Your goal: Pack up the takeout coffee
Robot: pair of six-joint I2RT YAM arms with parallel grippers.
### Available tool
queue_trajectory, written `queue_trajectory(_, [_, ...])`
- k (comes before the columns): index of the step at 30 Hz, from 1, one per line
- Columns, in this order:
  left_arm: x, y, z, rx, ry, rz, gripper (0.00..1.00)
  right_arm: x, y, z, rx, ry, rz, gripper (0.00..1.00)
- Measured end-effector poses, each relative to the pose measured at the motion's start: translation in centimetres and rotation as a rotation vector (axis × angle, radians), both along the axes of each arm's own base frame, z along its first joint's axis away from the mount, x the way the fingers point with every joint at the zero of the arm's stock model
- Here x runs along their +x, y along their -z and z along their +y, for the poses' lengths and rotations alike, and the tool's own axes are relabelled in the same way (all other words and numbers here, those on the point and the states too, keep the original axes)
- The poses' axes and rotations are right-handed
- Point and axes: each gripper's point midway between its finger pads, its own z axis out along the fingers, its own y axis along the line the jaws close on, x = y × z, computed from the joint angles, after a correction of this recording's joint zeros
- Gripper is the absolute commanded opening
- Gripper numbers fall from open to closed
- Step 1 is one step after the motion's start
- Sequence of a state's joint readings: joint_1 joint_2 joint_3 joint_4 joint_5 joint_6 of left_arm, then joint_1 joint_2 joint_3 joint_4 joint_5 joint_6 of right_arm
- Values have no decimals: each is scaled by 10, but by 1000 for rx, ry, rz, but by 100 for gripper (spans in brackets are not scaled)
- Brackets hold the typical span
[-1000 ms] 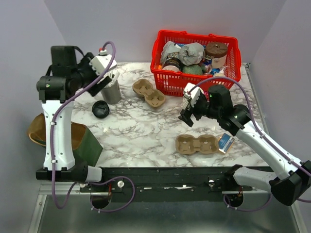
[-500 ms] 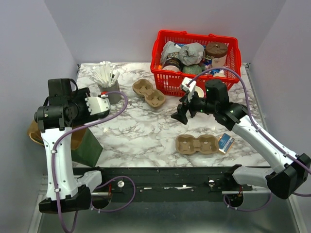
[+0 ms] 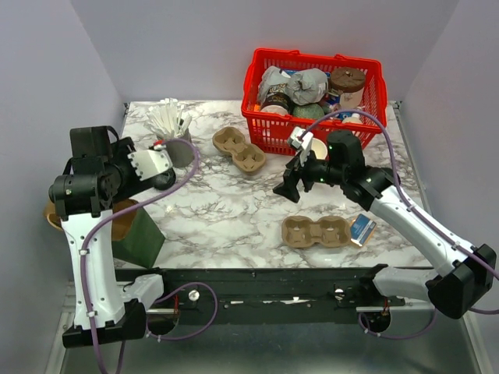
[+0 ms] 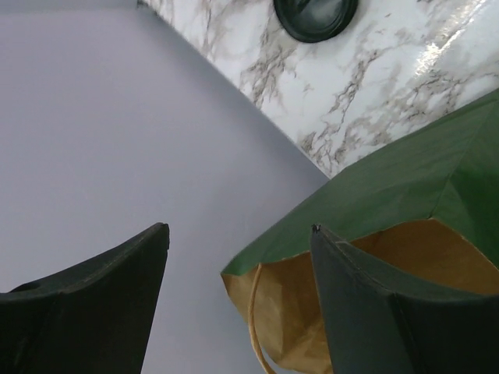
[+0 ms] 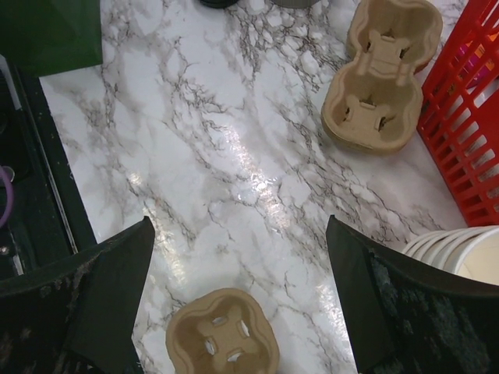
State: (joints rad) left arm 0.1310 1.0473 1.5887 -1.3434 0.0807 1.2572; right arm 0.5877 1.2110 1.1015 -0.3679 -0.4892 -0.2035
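I see my left gripper (image 4: 238,234) spread empty above the green bag (image 4: 405,179) at the table's (image 5: 234,156) left edge, my right gripper (image 5: 238,226) spread empty between the near cup tray (image 5: 222,335) and the far cup tray (image 5: 382,74).

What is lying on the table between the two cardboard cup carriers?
Nothing: the right wrist view shows only bare marble table between the far cup carrier and the near cup carrier.
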Motion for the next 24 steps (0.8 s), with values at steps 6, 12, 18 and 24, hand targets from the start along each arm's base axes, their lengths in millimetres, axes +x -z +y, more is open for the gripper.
queue_trajectory(6, [8,-14,56,24,-410,13,85,9,10,11,-2,-15,44,100])
queue_trajectory(12, [21,-34,93,9,-742,-70,80,24,10,27,13,-25,87,100])
queue_trajectory(18, [-3,-26,114,14,-940,-90,83,33,1,38,38,-30,102,100])
queue_trajectory(24, [-34,9,113,133,-836,79,85,40,-4,46,50,-39,111,100])
